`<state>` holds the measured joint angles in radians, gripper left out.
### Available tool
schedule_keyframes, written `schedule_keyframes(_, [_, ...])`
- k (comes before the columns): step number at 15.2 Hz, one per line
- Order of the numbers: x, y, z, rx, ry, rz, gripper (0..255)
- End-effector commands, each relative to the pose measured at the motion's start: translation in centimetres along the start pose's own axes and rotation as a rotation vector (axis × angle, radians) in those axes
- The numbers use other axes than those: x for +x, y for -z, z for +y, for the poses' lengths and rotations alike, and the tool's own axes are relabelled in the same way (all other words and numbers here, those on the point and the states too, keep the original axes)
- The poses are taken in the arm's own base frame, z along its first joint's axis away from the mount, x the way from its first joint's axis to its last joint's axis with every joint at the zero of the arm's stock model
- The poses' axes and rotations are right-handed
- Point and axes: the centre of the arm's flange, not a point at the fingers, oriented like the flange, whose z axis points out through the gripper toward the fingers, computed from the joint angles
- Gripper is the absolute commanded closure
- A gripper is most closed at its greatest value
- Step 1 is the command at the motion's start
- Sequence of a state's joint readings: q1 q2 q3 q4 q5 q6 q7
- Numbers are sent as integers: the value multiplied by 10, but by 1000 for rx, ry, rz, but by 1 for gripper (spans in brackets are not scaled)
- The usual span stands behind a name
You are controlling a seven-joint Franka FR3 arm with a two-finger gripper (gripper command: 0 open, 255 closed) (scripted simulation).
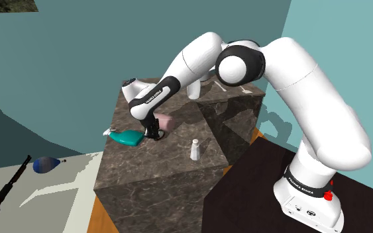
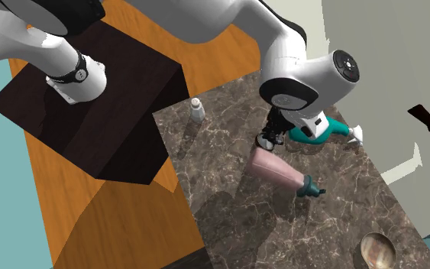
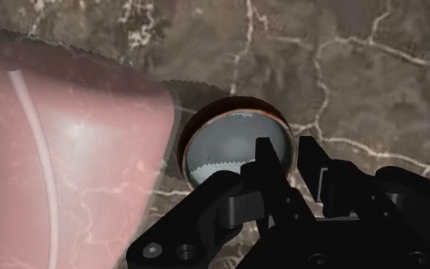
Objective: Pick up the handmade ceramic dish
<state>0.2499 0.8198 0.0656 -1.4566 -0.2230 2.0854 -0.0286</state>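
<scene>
A small round dish with a brown rim and a pale inside sits on the dark marble counter. My black gripper is still a little open around the dish's rim, one finger inside the bowl and the other outside. In the shoulder view the gripper points down at the counter near its left edge, and the hand hides the dish. From the second exterior view, the gripper stands just beside a pink bottle.
The pink bottle lies close against the dish. A teal object lies at the counter's edge and a white shaker stands nearer the stand. A pale bowl sits further along the counter.
</scene>
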Motion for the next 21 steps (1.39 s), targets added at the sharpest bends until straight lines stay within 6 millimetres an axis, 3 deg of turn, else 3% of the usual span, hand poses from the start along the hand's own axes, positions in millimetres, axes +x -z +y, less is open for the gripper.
schedule_keyframes(1, [-1, -4, 2, -1, -2, -8, 255])
schedule_keyframes(4, [0, -3, -2, -1, -2, -8, 255])
schedule_keyframes(19, [-16, 74, 7, -1, -2, -8, 255])
schedule_keyframes(21, [-16, 75, 7, -1, -2, -8, 255])
